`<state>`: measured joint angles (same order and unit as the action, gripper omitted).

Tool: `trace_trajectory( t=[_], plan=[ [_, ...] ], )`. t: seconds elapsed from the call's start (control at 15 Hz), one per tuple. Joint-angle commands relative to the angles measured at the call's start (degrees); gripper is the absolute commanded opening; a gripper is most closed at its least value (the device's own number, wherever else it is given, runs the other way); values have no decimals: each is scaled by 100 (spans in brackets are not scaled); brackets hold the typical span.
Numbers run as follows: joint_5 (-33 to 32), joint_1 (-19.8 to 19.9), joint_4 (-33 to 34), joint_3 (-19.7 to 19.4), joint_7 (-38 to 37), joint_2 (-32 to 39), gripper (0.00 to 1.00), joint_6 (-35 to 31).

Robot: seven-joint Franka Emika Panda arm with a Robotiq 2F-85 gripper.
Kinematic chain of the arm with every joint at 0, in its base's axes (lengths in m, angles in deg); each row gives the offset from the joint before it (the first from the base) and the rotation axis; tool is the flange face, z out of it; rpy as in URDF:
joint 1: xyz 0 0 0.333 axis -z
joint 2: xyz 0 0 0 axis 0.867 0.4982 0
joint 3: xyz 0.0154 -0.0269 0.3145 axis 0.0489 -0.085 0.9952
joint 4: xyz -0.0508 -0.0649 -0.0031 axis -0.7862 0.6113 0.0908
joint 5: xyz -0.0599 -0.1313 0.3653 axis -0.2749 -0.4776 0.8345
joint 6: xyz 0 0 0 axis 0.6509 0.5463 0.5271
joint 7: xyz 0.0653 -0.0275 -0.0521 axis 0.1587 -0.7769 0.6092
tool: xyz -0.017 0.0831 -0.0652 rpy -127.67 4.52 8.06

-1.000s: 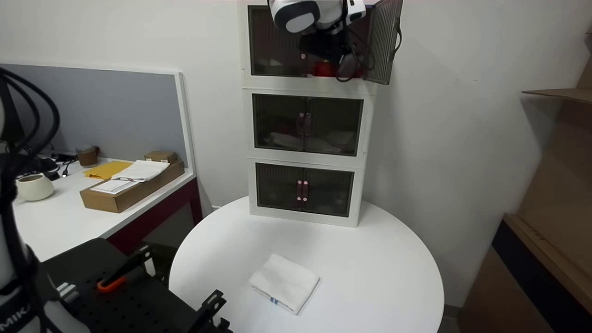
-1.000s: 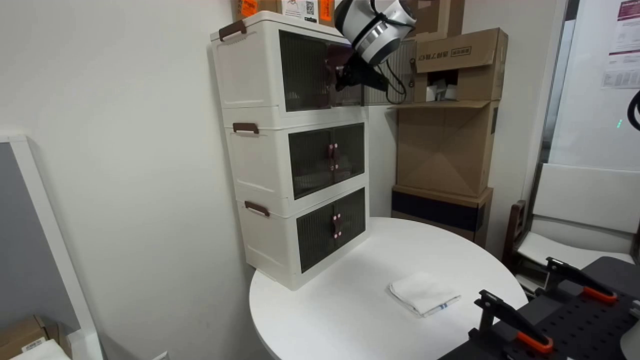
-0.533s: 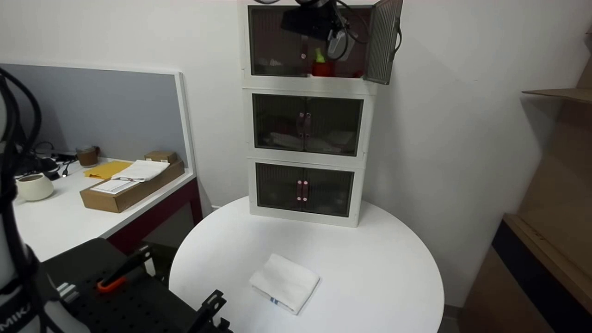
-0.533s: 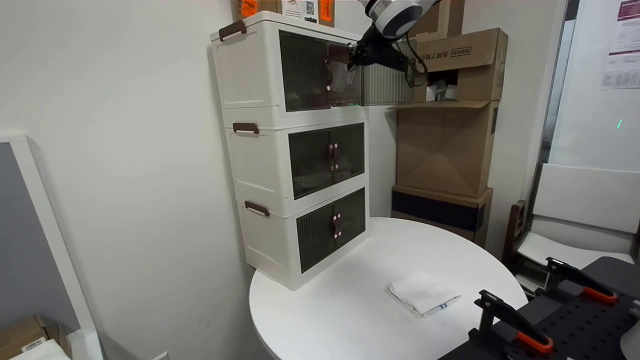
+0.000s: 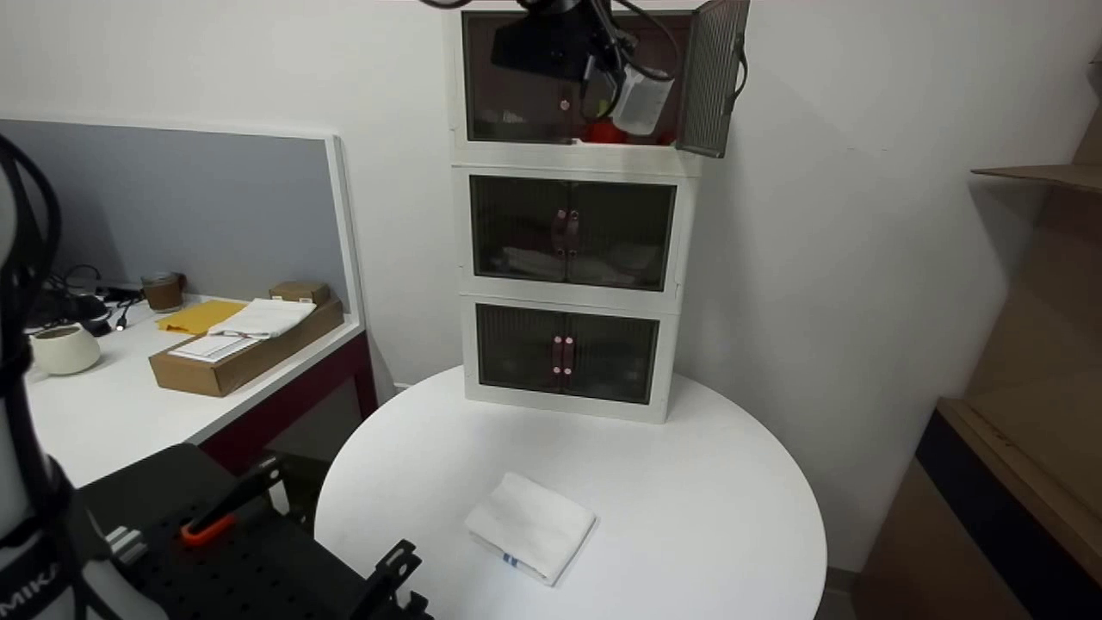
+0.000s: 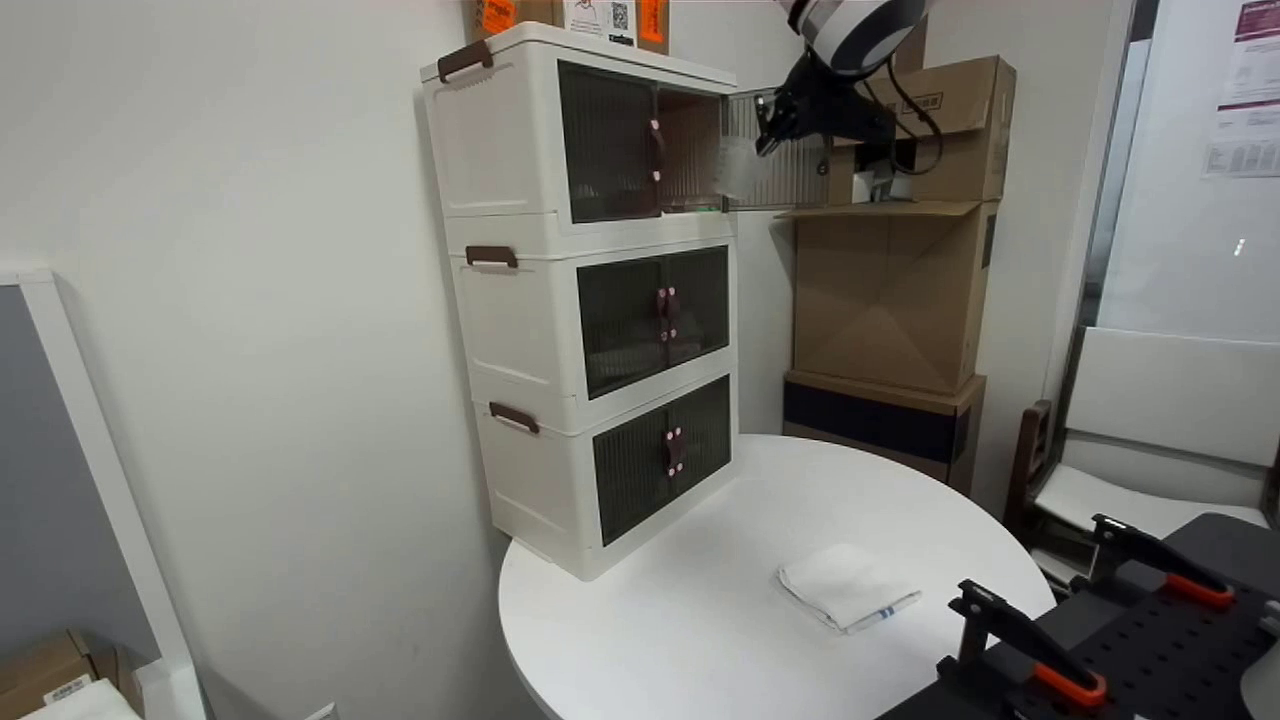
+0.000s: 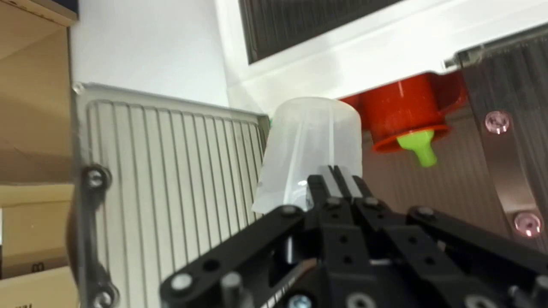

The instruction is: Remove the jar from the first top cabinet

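Observation:
The jar (image 5: 641, 102), clear and whitish, hangs tilted from my gripper in front of the top cabinet's (image 5: 516, 153) open right half. It also shows against the open smoky door in an exterior view (image 6: 738, 168). In the wrist view the jar (image 7: 310, 137) lies beyond the fingertips, between the open door and the cabinet opening. My gripper (image 7: 336, 171) has its fingers nearly together, pinched on the jar's thin wall near its rim. The gripper also shows in an exterior view (image 6: 765, 130) outside the cabinet (image 6: 500, 140). The exact grip spot is partly hidden by the fingers.
The open door (image 7: 162, 192) stands close beside the jar. A red cup (image 7: 402, 107) with a green item (image 7: 421, 147) stays inside the cabinet. Below are two shut units (image 5: 572, 297) and a round white table (image 5: 689, 517) bearing a folded white cloth (image 5: 529, 525). Cardboard boxes (image 6: 880, 300) stand behind.
My gripper has drawn back out of the top cabinet, away from the opening, carrying the jar with it. The jar now shows outside the opening. The red cup and door have stayed put.

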<state>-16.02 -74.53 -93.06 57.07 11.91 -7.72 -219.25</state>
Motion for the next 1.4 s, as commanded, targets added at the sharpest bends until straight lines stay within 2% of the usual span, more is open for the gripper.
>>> trace_trajectory(
  t=[0.0,0.2,0.33,0.4,0.47,0.67,0.8,1.0,1.33],
  plan=[
    [-156,85,-1038,52,-171,-320,0,-244],
    [-54,121,-1513,84,-227,-96,0,-404],
    [68,71,-1562,75,-182,238,0,-887],
    [-886,577,-1742,484,-1132,371,0,-1117],
    [-149,157,-1507,114,-445,670,0,-1399],
    [-435,291,-1260,133,-975,1661,0,-2271],
    [-447,339,-994,115,-1210,2394,0,-2579],
    [-523,434,-443,151,-1514,3378,0,-2530],
    [-997,686,671,202,-2143,4650,0,-2389]
  ],
)
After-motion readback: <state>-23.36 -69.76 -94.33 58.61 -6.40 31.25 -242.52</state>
